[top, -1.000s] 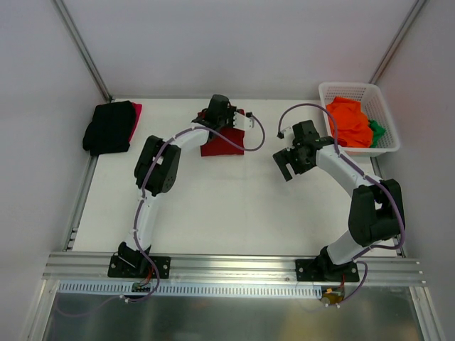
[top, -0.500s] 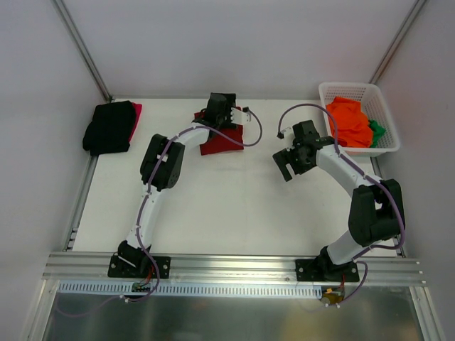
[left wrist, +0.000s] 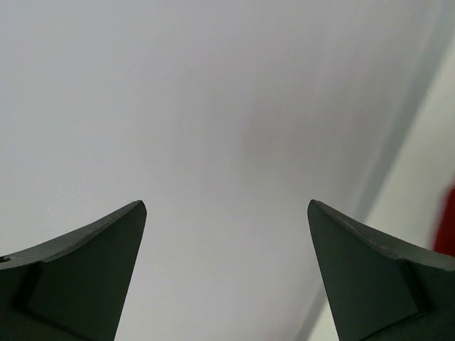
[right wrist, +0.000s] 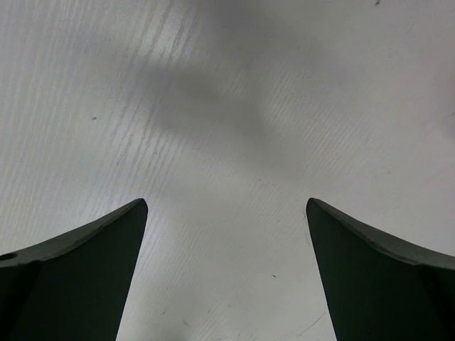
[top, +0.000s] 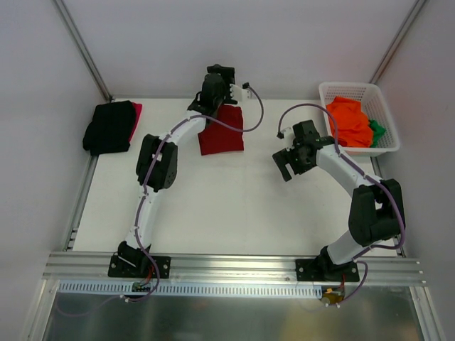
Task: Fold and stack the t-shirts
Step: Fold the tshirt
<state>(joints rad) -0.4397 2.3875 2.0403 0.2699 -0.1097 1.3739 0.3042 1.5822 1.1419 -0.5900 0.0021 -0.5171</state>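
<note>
Nearest to the arm bases, well to the near-left of the white basket (top: pixel 348 84), the bare white table (top: pixel 234 206) is seen. Further in, to the left of the basket and a little nearer than it, the right gripper (top: pixel 284 168) is held over the bare table. In the right wrist view the right gripper (right wrist: pixel 226 206) is released, with its fingers (right wrist: pixel 85 277) spread wide and nothing between them. Further to the left of the basket, at about the same depth as it, the dark red t-shirt (top: pixel 220 136) is laid flat on the table as a folded rectangle. Just beyond the far edge of this shirt the left gripper (top: pixel 219 73) is held up. In the left wrist view the left gripper (left wrist: pixel 226 206) is also released and empty, and it is pointed at the grey wall. Far to the left of the basket, the black t-shirt (top: pixel 109 126) is folded on the bright red t-shirt (top: pixel 136 112). Inside the basket, the orange t-shirt (top: pixel 350 121) is crumpled, and the green t-shirt (top: pixel 377 130) is seen at its right side.
</note>
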